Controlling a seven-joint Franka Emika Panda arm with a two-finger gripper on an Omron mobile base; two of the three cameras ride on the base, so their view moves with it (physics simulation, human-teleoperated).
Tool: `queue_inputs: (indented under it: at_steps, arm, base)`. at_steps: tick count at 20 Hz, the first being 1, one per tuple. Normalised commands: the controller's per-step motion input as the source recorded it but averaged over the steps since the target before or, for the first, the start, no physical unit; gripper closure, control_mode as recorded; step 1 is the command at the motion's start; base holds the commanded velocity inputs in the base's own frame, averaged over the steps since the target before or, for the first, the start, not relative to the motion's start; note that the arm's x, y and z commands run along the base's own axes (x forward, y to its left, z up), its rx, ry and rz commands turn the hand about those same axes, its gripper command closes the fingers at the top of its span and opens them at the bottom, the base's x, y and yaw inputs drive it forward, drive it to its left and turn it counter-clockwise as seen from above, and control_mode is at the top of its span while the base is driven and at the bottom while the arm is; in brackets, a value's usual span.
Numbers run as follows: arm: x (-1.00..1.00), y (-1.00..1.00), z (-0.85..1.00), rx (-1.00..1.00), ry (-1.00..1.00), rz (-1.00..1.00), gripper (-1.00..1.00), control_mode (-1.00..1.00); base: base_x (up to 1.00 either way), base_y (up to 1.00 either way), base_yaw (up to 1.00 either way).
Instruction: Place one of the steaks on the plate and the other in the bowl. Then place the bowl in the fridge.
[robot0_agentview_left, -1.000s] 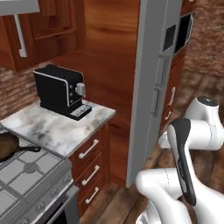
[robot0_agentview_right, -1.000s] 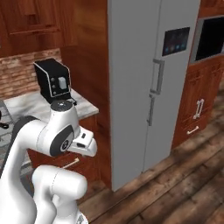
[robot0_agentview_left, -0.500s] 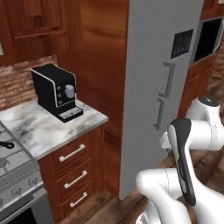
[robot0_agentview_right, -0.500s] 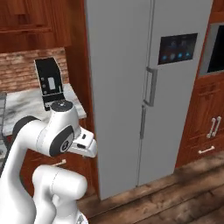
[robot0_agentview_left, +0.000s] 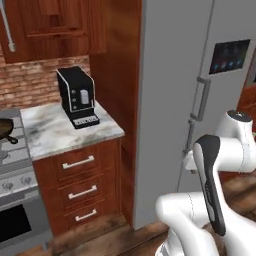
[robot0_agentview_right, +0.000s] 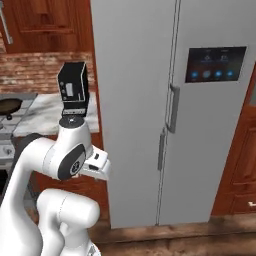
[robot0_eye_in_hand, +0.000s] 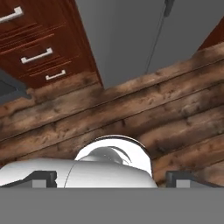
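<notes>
The tool (robot0_eye_in_hand: 111, 178) hangs low over the wooden plank floor (robot0_eye_in_hand: 131, 113), pointing down, and its 2 dark fingertips (robot0_eye_in_hand: 177, 178) stand far apart at the 2 sides of the hand view, so it is open with nothing between them. Beyond the planks in that view sit the foot of the fridge (robot0_eye_in_hand: 131, 39) and 3 wooden drawers (robot0_eye_in_hand: 39, 52) with pale bar handles.

From the left base view, the white arm (robot0_agentview_left: 215, 170) is folded up close in front of the fridge (robot0_agentview_left: 180, 100). The fridge is tall and light grey, and both of its wide doors are shut. In the right base view it stands just ahead of the arm (robot0_agentview_right: 65, 155), with 2 vertical handles (robot0_agentview_right: 173, 108) beside the seam between the doors and a dark control panel (robot0_agentview_right: 215, 64) on the right-hand door.

To the left of the fridge runs a marble tabletop (robot0_agentview_left: 60, 130) over a stack of wooden drawers (robot0_agentview_left: 77, 190). A black coffee machine (robot0_agentview_left: 76, 97) stands on it near the brick wall (robot0_agentview_left: 30, 85). Further left is a steel stove (robot0_agentview_left: 15, 175), and a dark pan (robot0_agentview_left: 6, 130) rests on it at the edge of the picture. Wooden cabinets (robot0_agentview_left: 55, 25) hang above the tabletop.
</notes>
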Motion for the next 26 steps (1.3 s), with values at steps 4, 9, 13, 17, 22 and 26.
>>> queue_inputs:
  at_steps: [4,9,13,17,22,26]
  arm:
    - [0.00,0.00,0.00,0.00,0.00,0.00,-1.00,1.00]
    - [0.00,0.00,0.00,0.00,0.00,0.00,-1.00,1.00]
    - [0.00,0.00,0.00,0.00,0.00,0.00,-1.00,1.00]
    - [0.00,0.00,0.00,0.00,0.00,0.00,-1.00,1.00]
    - [0.00,0.00,0.00,0.00,0.00,0.00,-1.00,1.00]
    - [0.00,0.00,0.00,0.00,0.00,0.00,-1.00,1.00]
  base:
    - [-0.10,-0.75,0.54]
    - [-0.01,-0.98,0.30]
    - [0.00,-0.58,0.17]
    - [0.00,-0.53,0.18]
    - [-0.06,-0.37,0.05]
    - [-0.23,0.00,0.00]
